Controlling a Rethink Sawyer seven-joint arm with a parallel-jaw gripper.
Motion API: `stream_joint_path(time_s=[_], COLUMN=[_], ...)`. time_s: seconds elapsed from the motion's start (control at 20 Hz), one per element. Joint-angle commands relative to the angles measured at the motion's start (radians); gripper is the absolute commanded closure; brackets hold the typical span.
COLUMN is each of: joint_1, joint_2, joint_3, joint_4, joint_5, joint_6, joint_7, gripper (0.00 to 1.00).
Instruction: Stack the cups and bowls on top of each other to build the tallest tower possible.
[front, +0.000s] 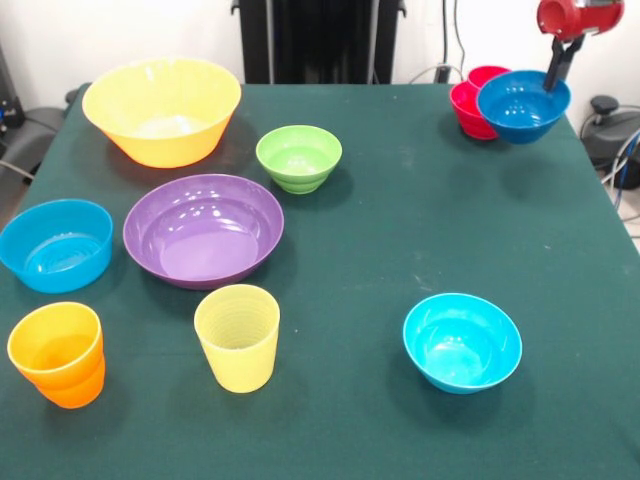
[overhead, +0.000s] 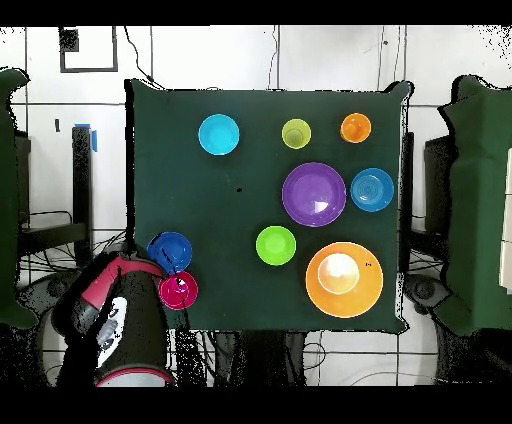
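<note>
Right now the black two-fingered tool (front: 558, 68) is pinching the rim of the glossy dark blue plastic bowl (front: 522, 105), closed on it and holding it tilted above the green tabletop (front: 380, 250), beside the red plastic tumbler nested in a small red bowl (front: 473, 100). For a clean stack, I judge it should be levelling the blue bowl and centring it before releasing.

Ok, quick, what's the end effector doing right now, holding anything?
End effector: closed on the rim of the dark blue bowl, which hangs lifted beside the red bowl.
</note>
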Motion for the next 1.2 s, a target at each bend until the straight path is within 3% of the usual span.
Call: stream_joint_path(time_s=[0.05, 0.8, 1.2], joint_1=[-0.009, 0.054, 0.125], joint_2=[0.042, 0.223, 0.243], joint_3=[0.026, -0.062, -0.156], joint_4=[-0.076, -0.137, -0.182], joint_5=[-0.013, -0.052, -0.048], joint_6=[0.067, -0.099, -0.143], joint_7=[0.018, 0.112, 0.132], gripper=[1.00, 1.00, 1.00])
